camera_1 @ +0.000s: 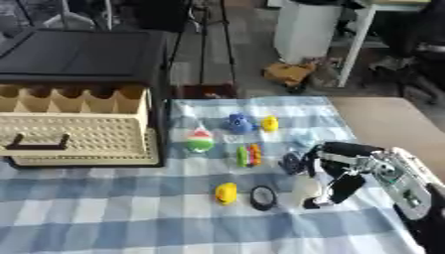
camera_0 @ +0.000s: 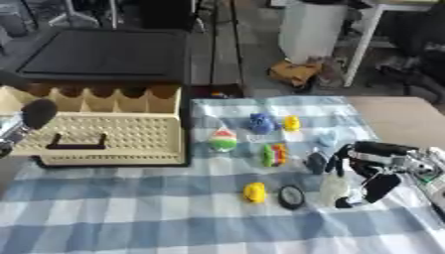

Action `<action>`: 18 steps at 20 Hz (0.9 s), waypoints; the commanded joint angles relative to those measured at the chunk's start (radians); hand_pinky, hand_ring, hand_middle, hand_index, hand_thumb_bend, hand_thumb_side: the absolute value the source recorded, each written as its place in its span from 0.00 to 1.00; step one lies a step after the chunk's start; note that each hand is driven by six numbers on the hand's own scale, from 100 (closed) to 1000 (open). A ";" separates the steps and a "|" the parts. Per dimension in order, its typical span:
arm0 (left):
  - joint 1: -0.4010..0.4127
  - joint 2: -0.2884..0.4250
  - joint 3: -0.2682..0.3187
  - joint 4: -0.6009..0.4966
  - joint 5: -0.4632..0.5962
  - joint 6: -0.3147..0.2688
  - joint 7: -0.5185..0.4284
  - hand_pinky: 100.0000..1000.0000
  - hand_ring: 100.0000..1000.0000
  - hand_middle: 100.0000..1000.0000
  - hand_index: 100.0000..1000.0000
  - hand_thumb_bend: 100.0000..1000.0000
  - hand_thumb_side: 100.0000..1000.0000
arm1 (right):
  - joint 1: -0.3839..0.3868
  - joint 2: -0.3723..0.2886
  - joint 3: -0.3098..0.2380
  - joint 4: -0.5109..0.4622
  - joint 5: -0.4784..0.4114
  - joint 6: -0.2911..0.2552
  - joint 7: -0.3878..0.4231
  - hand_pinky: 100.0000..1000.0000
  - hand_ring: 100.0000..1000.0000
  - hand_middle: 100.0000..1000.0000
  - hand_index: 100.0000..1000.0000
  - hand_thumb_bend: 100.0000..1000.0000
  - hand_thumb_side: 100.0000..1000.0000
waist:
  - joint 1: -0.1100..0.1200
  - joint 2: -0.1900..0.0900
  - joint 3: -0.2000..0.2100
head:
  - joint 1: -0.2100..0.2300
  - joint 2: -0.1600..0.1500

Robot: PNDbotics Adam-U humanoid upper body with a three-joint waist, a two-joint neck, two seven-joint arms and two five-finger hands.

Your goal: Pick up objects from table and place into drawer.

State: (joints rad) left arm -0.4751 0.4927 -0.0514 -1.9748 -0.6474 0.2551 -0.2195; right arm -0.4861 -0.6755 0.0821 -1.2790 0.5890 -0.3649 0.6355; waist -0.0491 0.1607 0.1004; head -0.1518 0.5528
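Beige drawer (camera_0: 104, 134) looks empty, toys still on the cloth (camera_0: 130, 218), while the right hand (camera_1: 343, 171) curls round what may be a pale toy (camera_1: 306, 189).

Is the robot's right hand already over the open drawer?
No, the right hand is down on the checked cloth among the small objects, well right of the beige drawer.

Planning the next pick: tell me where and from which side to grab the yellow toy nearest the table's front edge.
Take the yellow toy across its rounded body, coming from above. It stands clear on the checked cloth, with a black ring close on its right, so a pinch front to back looks safer than side to side. The right hand is the nearer one.
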 commanded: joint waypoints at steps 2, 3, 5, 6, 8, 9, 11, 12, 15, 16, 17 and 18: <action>-0.008 0.013 0.012 -0.016 0.002 -0.005 -0.002 0.00 0.00 0.00 0.64 0.77 1.00 | -0.019 -0.048 -0.015 -0.015 0.017 0.001 -0.005 0.05 0.19 0.54 0.76 0.59 0.35 | 0.002 -0.015 0.000 | -0.001 0.009; -0.008 0.013 0.012 -0.016 0.002 -0.005 -0.002 0.00 0.00 0.00 0.64 0.77 1.00 | -0.019 -0.048 -0.015 -0.012 0.018 0.001 -0.004 0.06 0.20 0.56 0.77 0.59 0.35 | 0.003 -0.015 0.001 | -0.001 0.009; -0.009 0.013 0.012 -0.016 0.002 -0.005 -0.003 0.00 0.00 0.00 0.64 0.77 1.00 | -0.018 -0.047 -0.013 -0.007 0.022 -0.001 0.000 0.06 0.20 0.58 0.77 0.59 0.35 | 0.004 -0.015 0.003 | -0.002 0.010; -0.008 0.013 0.013 -0.016 0.002 -0.005 -0.003 0.00 0.00 0.00 0.64 0.77 1.00 | -0.017 -0.047 -0.012 -0.003 0.025 -0.002 0.002 0.06 0.21 0.58 0.77 0.59 0.35 | 0.004 -0.014 0.003 | -0.002 0.010; -0.008 0.013 0.013 -0.016 0.002 -0.005 -0.003 0.00 0.00 0.00 0.64 0.77 1.00 | -0.017 -0.047 -0.008 0.006 0.030 -0.006 0.007 0.06 0.21 0.60 0.77 0.59 0.35 | 0.004 -0.014 0.004 | -0.002 0.010; -0.008 0.013 0.013 -0.016 0.002 -0.005 -0.003 0.00 0.00 0.00 0.64 0.77 1.00 | -0.018 -0.046 -0.007 0.010 0.032 -0.009 0.009 0.07 0.22 0.62 0.77 0.59 0.35 | 0.004 -0.013 0.004 | -0.002 0.010; -0.008 0.012 0.013 -0.017 0.002 -0.005 -0.003 0.00 0.00 0.00 0.64 0.77 1.00 | -0.019 -0.045 -0.005 0.019 0.039 -0.012 0.011 0.07 0.22 0.62 0.77 0.59 0.35 | 0.005 -0.013 0.005 | -0.002 0.011; -0.008 0.011 0.013 -0.017 0.003 -0.005 -0.003 0.00 0.00 0.00 0.64 0.77 1.00 | -0.019 -0.044 -0.004 0.025 0.044 -0.014 0.012 0.07 0.22 0.62 0.77 0.59 0.35 | 0.005 -0.012 0.005 | -0.002 0.010; -0.008 0.011 0.014 -0.017 0.004 -0.006 -0.003 0.00 0.00 0.00 0.64 0.77 1.00 | -0.021 -0.042 -0.001 0.042 0.061 -0.019 0.013 0.07 0.22 0.62 0.77 0.59 0.34 | 0.006 -0.011 0.005 | -0.003 0.010; -0.008 0.011 0.014 -0.017 0.004 -0.006 -0.002 0.00 0.00 0.00 0.64 0.77 1.00 | -0.022 -0.041 0.000 0.047 0.067 -0.021 0.012 0.07 0.22 0.63 0.77 0.59 0.34 | 0.006 -0.011 0.006 | -0.004 0.011; -0.008 0.011 0.014 -0.017 0.004 -0.007 -0.003 0.00 0.00 0.00 0.64 0.77 1.00 | -0.023 -0.040 0.000 0.052 0.073 -0.024 0.011 0.07 0.22 0.63 0.77 0.59 0.34 | 0.007 -0.011 0.006 | -0.004 0.011; -0.008 0.010 0.013 -0.017 0.005 -0.007 -0.003 0.00 0.00 0.00 0.64 0.76 1.00 | -0.023 -0.039 0.001 0.057 0.079 -0.025 0.009 0.07 0.22 0.63 0.77 0.59 0.34 | 0.007 -0.010 0.006 | -0.004 0.011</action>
State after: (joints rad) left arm -0.4745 0.4925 -0.0513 -1.9750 -0.6446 0.2515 -0.2230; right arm -0.4921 -0.6826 0.0874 -1.2220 0.6546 -0.3851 0.6466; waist -0.0446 0.1617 0.1053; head -0.1522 0.5531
